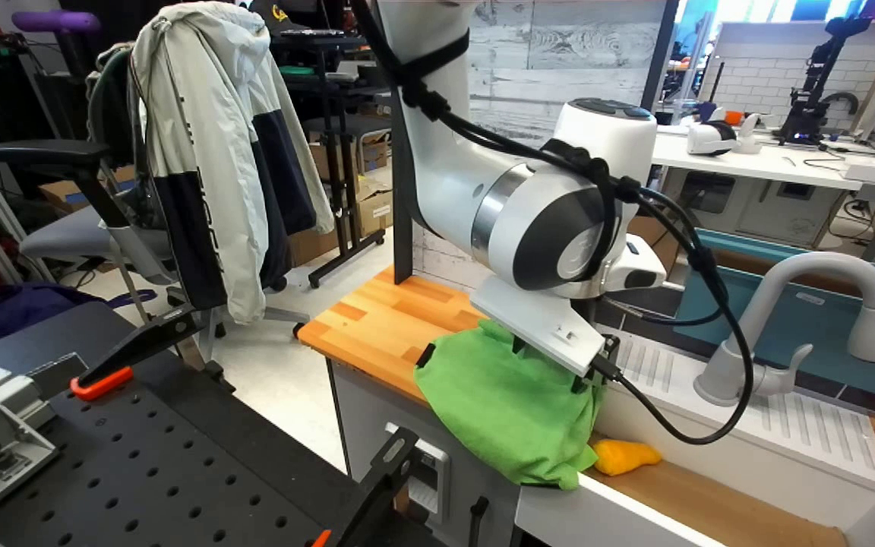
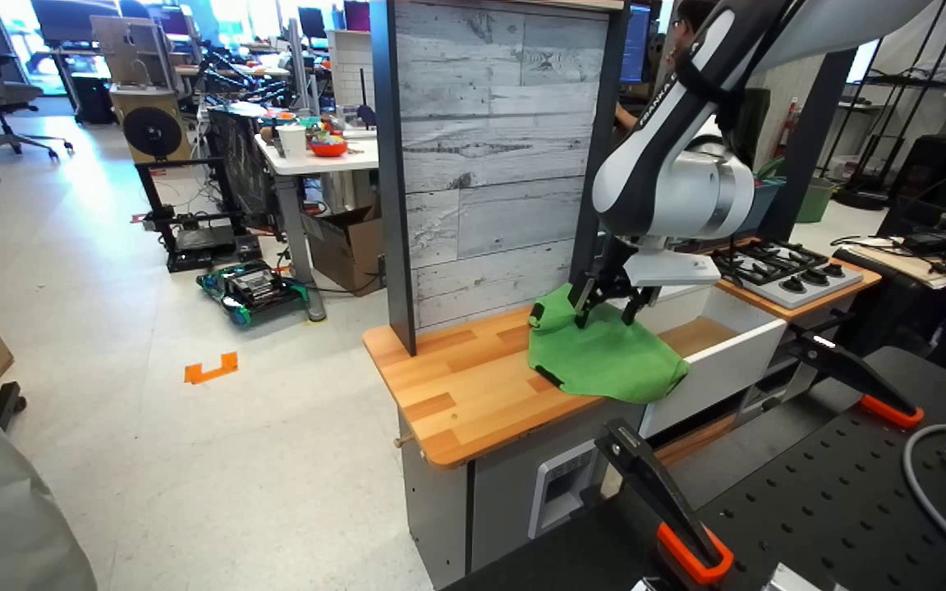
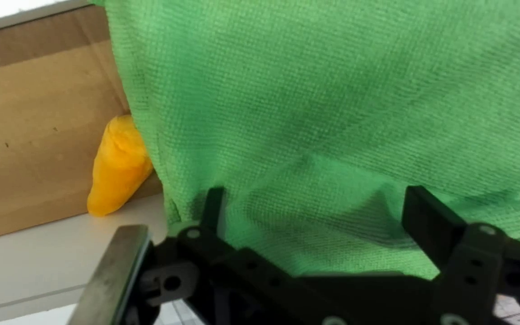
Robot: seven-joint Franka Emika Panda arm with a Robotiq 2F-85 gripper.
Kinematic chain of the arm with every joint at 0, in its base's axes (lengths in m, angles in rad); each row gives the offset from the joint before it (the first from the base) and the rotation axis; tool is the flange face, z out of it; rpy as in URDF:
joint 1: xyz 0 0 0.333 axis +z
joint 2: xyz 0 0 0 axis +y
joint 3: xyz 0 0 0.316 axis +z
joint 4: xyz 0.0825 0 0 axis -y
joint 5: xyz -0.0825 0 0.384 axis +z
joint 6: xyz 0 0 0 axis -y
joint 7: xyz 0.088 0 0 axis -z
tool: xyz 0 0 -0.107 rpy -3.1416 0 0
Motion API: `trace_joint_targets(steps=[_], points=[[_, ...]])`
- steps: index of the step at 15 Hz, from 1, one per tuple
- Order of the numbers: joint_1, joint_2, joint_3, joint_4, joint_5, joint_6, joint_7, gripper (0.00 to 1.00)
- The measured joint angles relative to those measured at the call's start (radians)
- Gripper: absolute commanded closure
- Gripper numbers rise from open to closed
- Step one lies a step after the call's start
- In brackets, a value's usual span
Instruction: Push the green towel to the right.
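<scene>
The green towel (image 1: pixel 510 414) lies partly on the wooden counter and partly over the sink, and drapes over the front edge; it also shows in an exterior view (image 2: pixel 613 365). In the wrist view the towel (image 3: pixel 314 81) fills most of the picture, with folds below the fingers. My gripper (image 2: pixel 605 318) points down at the towel, its fingers apart; it is partly hidden behind the arm in an exterior view (image 1: pixel 548 368). In the wrist view the gripper (image 3: pixel 315 194) is open, with towel cloth showing between its fingertips. The fingertips look to be at or against the cloth; exact contact cannot be told.
A yellow soft object (image 1: pixel 626 456) lies in the sink (image 1: pixel 711 494) beside the towel. A white faucet (image 1: pixel 734 372) stands behind the sink. The wooden counter (image 2: pixel 456 394) is backed by a panel (image 2: pixel 498 164). A stove (image 2: pixel 797 275) stands past the sink.
</scene>
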Motion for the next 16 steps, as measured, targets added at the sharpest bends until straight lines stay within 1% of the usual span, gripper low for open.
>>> trace_joint_targets(steps=[3,6,16], points=[[0.000,-0.021,0.016,-0.030,-0.001,0.000,-0.020,0.00],[0.001,-0.069,0.025,-0.082,-0.001,0.000,-0.039,0.00],[0.000,-0.317,0.026,-0.306,-0.001,0.030,-0.046,0.00]])
